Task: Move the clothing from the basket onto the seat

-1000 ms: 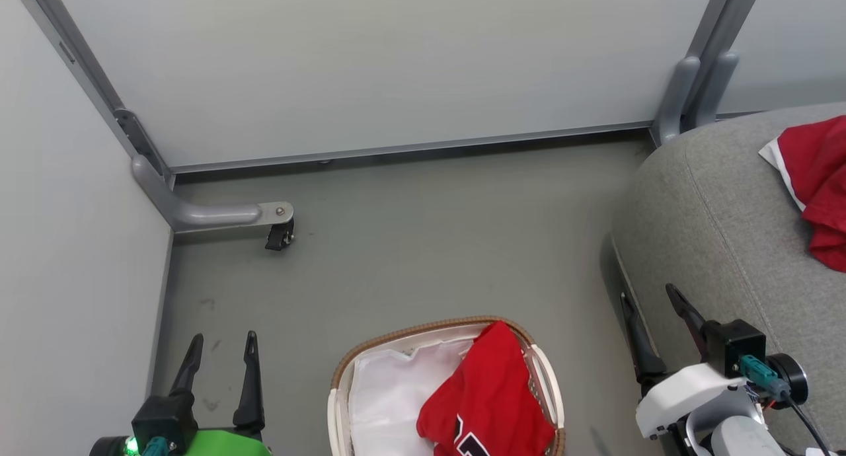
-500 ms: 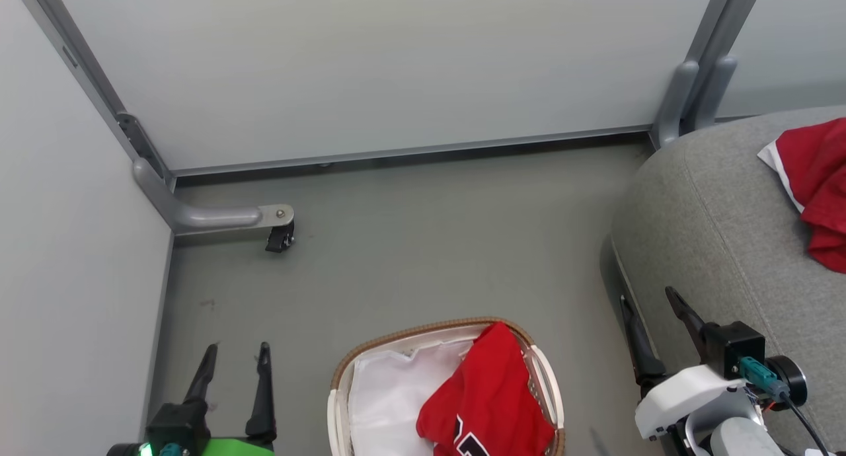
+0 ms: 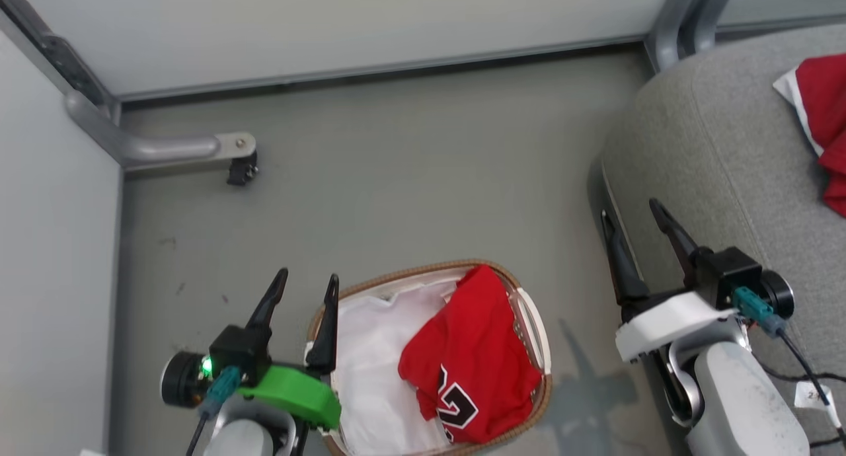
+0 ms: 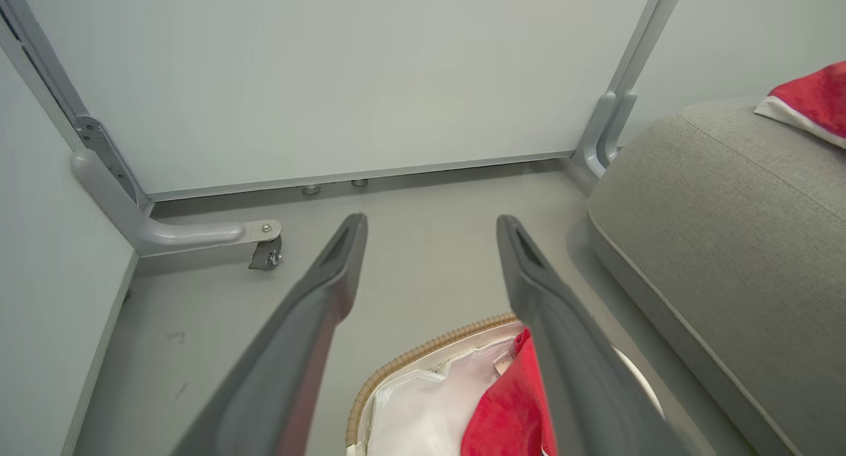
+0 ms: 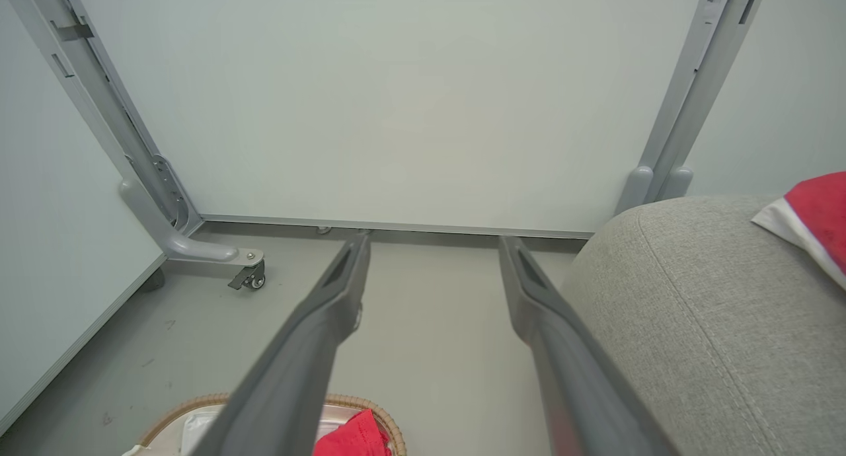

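Where the grey floor [image 3: 410, 178] meets pale panels [image 3: 330, 26], you see the right gripper [image 3: 629, 208] and left gripper [image 3: 308, 275] spread empty, the left now nearer the basket [image 3: 423, 269].

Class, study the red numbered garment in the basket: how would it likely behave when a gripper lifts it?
Probably floppy: the red garment lies crumpled in soft folds. Pinched at one spot, it would likely sag and hang, as thin fabric does. It may tug the loose white liner sheet beneath it, so the basket could shift slightly.
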